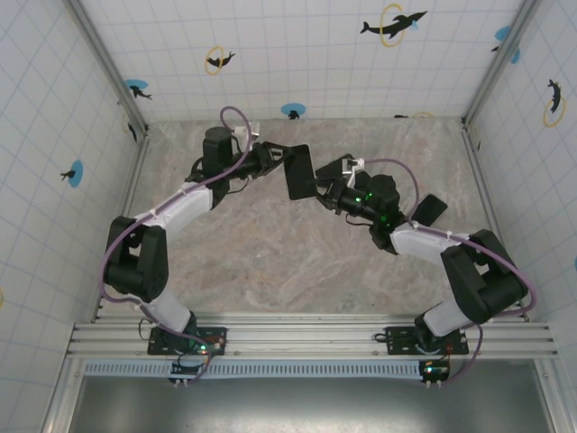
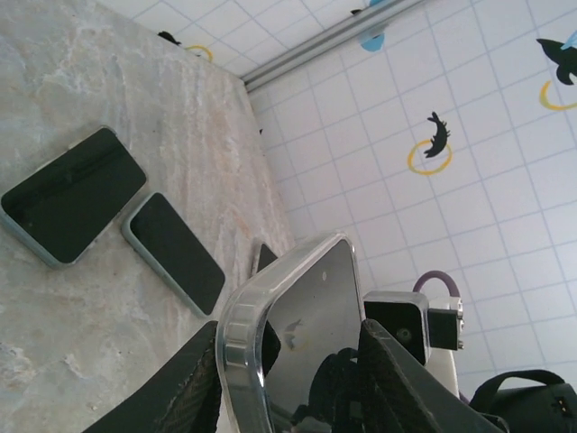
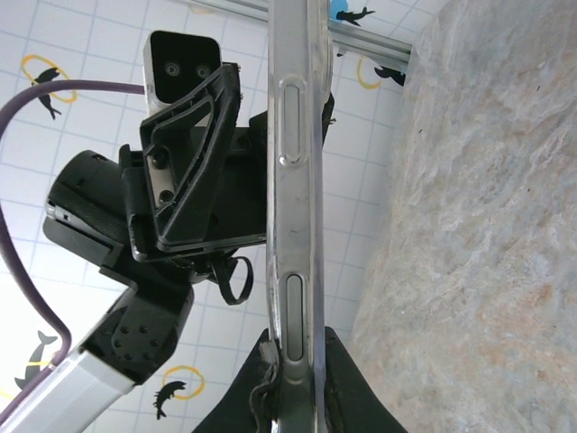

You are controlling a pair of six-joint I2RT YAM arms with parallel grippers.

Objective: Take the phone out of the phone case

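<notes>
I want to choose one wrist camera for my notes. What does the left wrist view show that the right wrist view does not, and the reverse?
Left wrist: a larger dark phone and a smaller dark phone flat on the table. Right wrist: the case's side edge with its buttons, and the left hand seen from outside. Both: the cased phone held off the table, and the tiled wall.
</notes>
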